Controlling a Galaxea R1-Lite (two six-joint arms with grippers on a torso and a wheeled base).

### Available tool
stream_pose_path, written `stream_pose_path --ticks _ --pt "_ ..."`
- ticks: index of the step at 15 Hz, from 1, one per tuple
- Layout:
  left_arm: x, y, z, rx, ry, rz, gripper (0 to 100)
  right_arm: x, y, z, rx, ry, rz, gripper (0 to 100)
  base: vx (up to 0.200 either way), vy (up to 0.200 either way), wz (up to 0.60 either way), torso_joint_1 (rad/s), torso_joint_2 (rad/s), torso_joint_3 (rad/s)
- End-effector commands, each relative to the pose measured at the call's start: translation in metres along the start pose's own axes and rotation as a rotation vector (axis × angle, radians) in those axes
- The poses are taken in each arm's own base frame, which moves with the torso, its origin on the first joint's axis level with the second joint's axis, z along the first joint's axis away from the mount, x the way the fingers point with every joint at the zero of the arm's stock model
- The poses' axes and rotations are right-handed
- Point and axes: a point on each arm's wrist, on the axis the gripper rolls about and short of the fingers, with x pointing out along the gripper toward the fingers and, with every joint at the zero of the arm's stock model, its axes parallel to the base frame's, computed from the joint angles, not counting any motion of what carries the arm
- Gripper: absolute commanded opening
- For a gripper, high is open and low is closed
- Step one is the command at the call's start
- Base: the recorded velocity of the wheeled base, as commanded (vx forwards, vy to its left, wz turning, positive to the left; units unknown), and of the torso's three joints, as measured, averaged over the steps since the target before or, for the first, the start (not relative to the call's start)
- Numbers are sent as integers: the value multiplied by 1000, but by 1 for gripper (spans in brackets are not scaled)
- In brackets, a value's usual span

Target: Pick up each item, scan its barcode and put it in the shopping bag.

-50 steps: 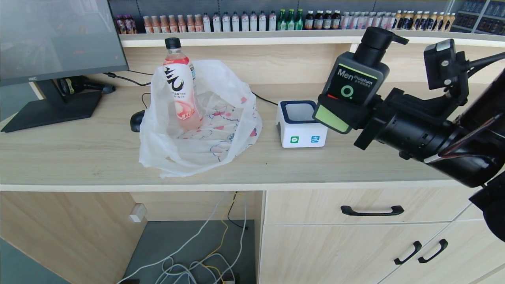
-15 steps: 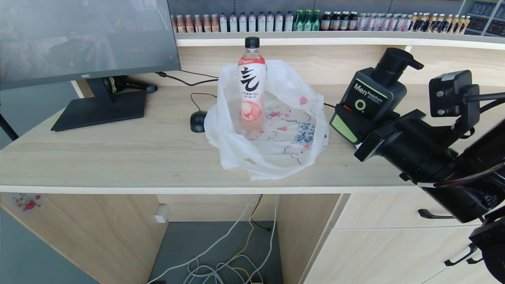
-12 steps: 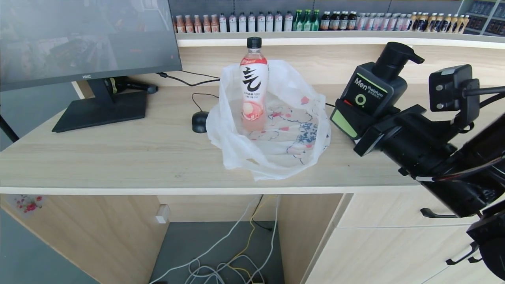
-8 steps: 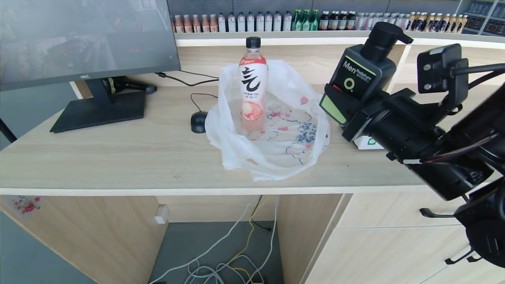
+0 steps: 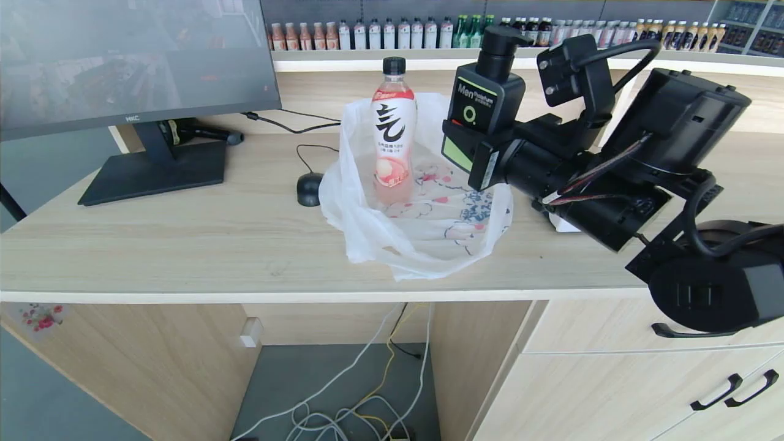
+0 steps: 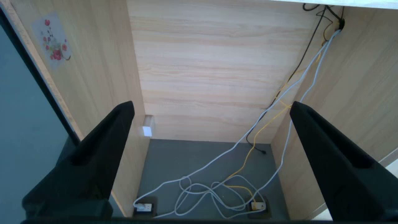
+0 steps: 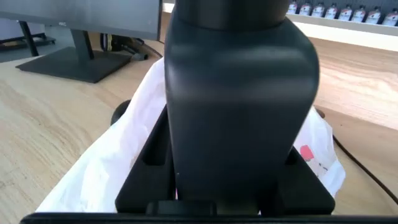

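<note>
Black pump bottle (image 5: 484, 107), gripped upright in the closed jaws of the right gripper (image 5: 468, 150) at upper centre of frame, hangs above the white shopping bag (image 5: 429, 245) on the desk (image 5: 184, 245); lowered carelessly, it could snag the plastic or topple the drink bottle (image 5: 392, 141) standing inside.

Light wood desk (image 5: 184, 245) ran across room, with raised back ledge (image 5: 343, 86) behind it. Above ledge, shelf of drink bottles (image 5: 429, 33) stood against dark wall. Dark monitor (image 5: 122, 55) on black stand (image 5: 153, 171) sat at desk's left; black mouse (image 5: 309, 188) lay near it, cord trailing back. Under desk: open knee space, grey floor (image 5: 275, 380), loose white and yellow cables (image 5: 343, 404), small white block (image 5: 250, 332) on side panel, flower sticker (image 5: 40, 315) further left. At right, black-handled drawers (image 5: 582, 380). Bright, even light.
</note>
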Motion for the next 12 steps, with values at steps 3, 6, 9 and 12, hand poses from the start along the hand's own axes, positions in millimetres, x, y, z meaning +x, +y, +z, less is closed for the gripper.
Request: stream_pose_path --ticks 3,6,9,12 --pt "0 0 0 0 -1 0 100 35 2 -24 -1 38 -1 0 0 0 0 0 0 0" --pt "0 0 0 0 -1 0 100 46 2 -37 -2 61 -1 0 0 0 0 0 0 0" --pt "0 0 0 0 -1 0 100 51 5 -54 3 100 9 0 0 0 0 0 0 0" --pt "0 0 0 0 -1 0 100 59 6 -63 23 117 8 0 0 0 0 0 0 0"
